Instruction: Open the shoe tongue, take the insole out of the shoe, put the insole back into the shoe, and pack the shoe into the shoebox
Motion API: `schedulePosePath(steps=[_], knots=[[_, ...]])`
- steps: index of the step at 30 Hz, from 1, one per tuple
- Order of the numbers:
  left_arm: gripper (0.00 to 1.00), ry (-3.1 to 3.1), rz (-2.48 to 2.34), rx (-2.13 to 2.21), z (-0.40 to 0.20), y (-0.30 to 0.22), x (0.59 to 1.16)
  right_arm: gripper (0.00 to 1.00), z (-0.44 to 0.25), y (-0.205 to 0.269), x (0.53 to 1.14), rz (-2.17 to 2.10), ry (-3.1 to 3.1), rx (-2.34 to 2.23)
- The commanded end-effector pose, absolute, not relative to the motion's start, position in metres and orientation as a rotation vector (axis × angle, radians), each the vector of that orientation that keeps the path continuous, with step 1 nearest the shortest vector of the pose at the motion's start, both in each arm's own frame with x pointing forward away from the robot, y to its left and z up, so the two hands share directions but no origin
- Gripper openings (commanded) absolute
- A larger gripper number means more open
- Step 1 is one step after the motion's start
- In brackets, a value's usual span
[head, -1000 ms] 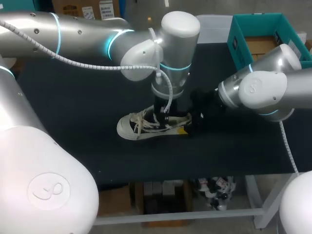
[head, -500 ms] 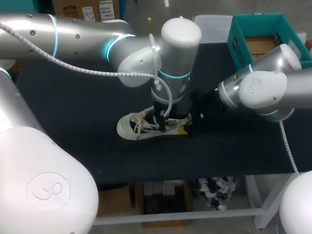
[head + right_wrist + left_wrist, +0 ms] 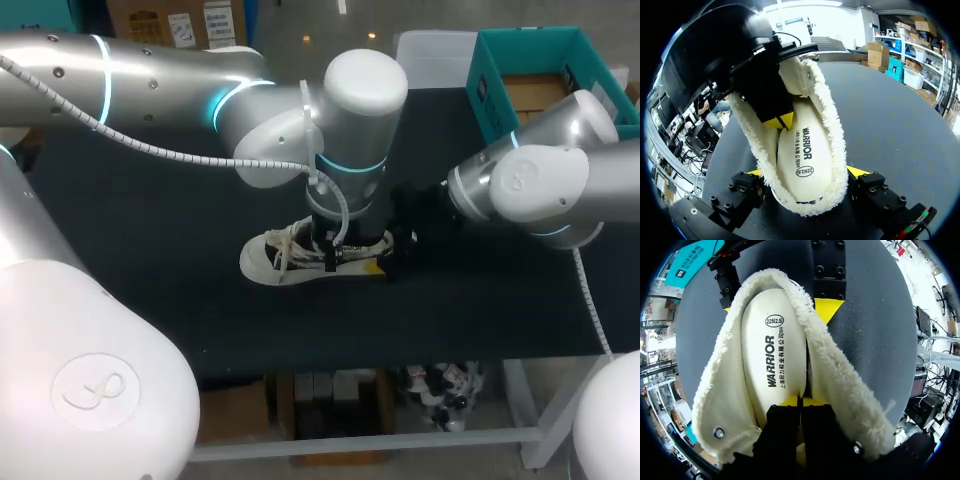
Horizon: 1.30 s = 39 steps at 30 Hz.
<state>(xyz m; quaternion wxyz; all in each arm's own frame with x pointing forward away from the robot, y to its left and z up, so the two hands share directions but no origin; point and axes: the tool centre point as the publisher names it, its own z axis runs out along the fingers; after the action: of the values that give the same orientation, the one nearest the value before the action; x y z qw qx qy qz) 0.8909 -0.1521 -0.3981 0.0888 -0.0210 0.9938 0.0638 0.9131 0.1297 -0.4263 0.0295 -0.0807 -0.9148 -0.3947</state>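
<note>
The white low sneaker (image 3: pixel 280 258) lies on the dark table, toe to the left, its fleece-lined collar (image 3: pixel 840 370) spread wide. The pale printed insole (image 3: pixel 772 350) (image 3: pixel 802 150) sits inside. My left gripper (image 3: pixel 335 250) reaches straight down into the shoe's mouth. Its yellow tips (image 3: pixel 800 402) are pressed together on the insole's edge, beside the lining (image 3: pixel 780 121). My right gripper (image 3: pixel 395 255) (image 3: pixel 807 172) stands wide at the heel, one finger (image 3: pixel 829 270) against each side of the shoe.
A teal shoebox (image 3: pixel 520 38) stands open at the back right of the table, a clear plastic bin (image 3: pixel 435 55) to its left. Bare dark tabletop (image 3: pixel 150 200) lies left of and in front of the shoe.
The left gripper's fingers have shut inside the shoe, and its wrist has shifted slightly left. The right arm and the shoe have stayed put.
</note>
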Motion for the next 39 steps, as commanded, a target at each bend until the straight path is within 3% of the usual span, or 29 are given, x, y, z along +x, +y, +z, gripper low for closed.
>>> schedulePosePath(steps=[1, 18, 39], knots=[[0.0, 2.954, 0.152, -0.057, -0.465, -0.137, 0.904, 0.0, -0.429, 0.129, 0.914, -1.216, -2.82, -0.249], [0.0, 2.908, -0.003, 0.013, -0.412, -0.153, 0.885, 0.0, -0.429, 0.129, 0.914, -1.216, -2.82, -0.249], [0.0, 2.91, -0.189, -0.048, -0.361, -0.155, 0.904, 0.0, -0.429, 0.129, 0.914, -1.216, -2.82, -0.249]])
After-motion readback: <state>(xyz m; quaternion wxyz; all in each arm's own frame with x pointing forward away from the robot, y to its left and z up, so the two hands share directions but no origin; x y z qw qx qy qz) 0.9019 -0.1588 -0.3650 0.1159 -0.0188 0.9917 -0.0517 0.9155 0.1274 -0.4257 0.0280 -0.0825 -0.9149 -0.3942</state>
